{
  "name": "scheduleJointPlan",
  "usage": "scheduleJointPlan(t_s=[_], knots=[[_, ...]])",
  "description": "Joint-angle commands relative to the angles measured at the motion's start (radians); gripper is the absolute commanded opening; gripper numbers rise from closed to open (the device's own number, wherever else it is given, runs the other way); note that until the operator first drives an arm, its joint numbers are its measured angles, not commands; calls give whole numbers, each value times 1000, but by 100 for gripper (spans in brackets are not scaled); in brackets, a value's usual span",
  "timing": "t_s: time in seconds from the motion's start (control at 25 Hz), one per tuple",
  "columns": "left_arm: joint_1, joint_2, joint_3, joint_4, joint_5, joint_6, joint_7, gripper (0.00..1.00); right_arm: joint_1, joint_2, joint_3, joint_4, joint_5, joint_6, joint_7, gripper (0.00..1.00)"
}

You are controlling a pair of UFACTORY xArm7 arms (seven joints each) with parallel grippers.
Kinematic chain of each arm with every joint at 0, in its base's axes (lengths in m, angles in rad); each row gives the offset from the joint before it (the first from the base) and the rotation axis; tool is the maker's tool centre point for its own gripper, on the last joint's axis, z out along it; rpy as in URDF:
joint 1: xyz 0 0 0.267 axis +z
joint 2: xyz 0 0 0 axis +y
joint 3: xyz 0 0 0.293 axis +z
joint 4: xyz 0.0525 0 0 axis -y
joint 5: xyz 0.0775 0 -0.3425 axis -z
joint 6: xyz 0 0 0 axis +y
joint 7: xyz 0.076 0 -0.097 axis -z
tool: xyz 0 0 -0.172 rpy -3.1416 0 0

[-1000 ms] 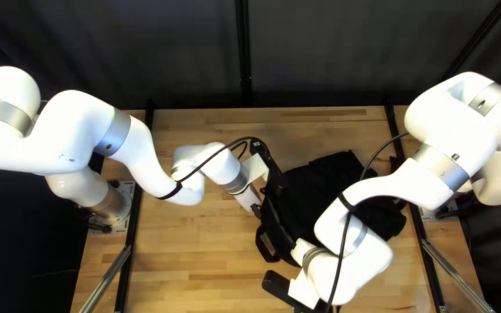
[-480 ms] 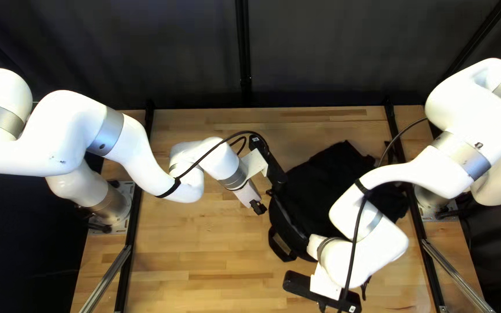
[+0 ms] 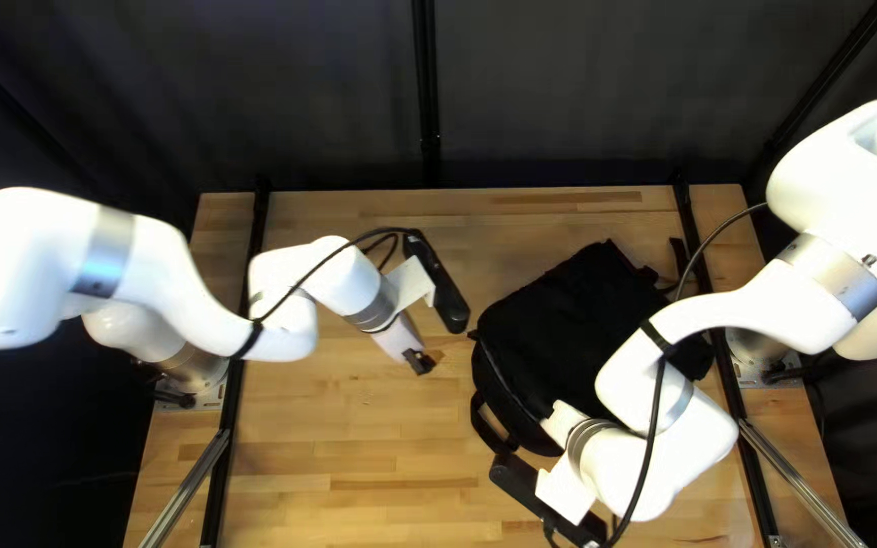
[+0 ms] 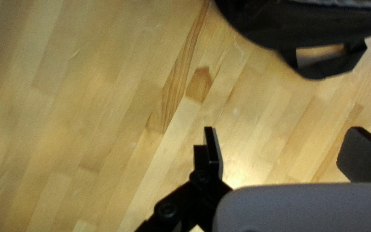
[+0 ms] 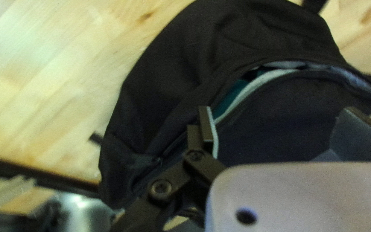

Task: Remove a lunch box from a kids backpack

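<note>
Two sets of fingers, both spread and gripping nothing: left fingers over the worktop, right fingers over the bag. Bag's toward the worktop's right edge, partly unzipped, and the teal bit inside is probably the lunch box, can't tell for sure. Opening looks narrow, so right could pinch its lip along with the box. Nothing's pinning the bag either, so a tug might just drag everything.

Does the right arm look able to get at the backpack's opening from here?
Probably yes: the right gripper is open above the backpack, the opening gapes ahead, and the left gripper stands aside.
</note>
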Motion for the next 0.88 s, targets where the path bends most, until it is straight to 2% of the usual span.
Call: scheduleJointPlan(t_s=[0.04, 0.24, 0.84, 0.88], knots=[[-36, -151, 39, -33, -1, 144, -1, 100, 35, 20, -31, -35, -109, -17, 203, 100], [-39, -196, 35, -31, 9, 192, -19, 100, 41, 22, -48, -55, -158, -15, 300, 100], [-35, -138, 0, -46, -14, 110, -44, 100, 45, -16, -64, -73, -176, 73, 382, 100], [-34, -125, -7, -44, -17, 97, -48, 100, 45, -23, -65, -75, -175, 82, 381, 96]])
